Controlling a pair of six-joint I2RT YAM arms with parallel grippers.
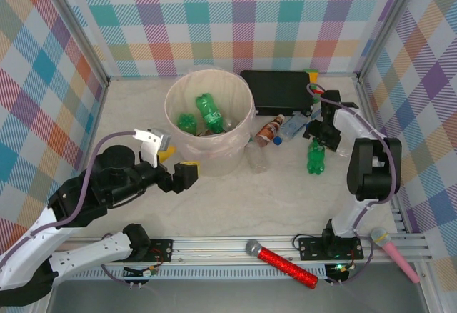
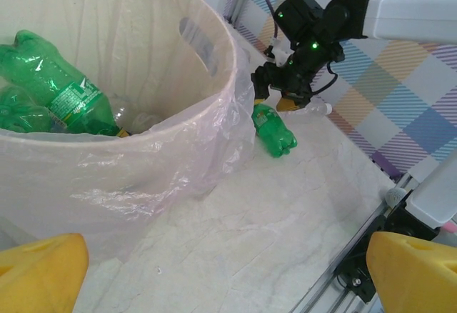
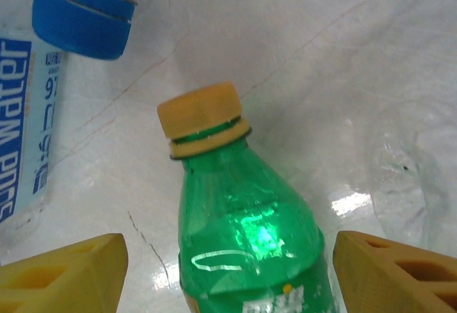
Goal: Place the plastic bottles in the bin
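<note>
Right claw (image 3: 228, 274) astride a green bottle (image 3: 246, 220), jaws apart.
Lying on the surface (image 3: 343, 56) between the yellow fingers (image 3: 64, 270) (not clamped), cap (image 3: 202, 116) pointing away; left claw (image 2: 228, 270) spread wide beside the bin (image 2: 143, 156), more green bottles (image 2: 57, 84) inside.

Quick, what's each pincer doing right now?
Left pincer: open, empty.
Right pincer: open on either side of the green bottle, not yet gripping it.
</note>
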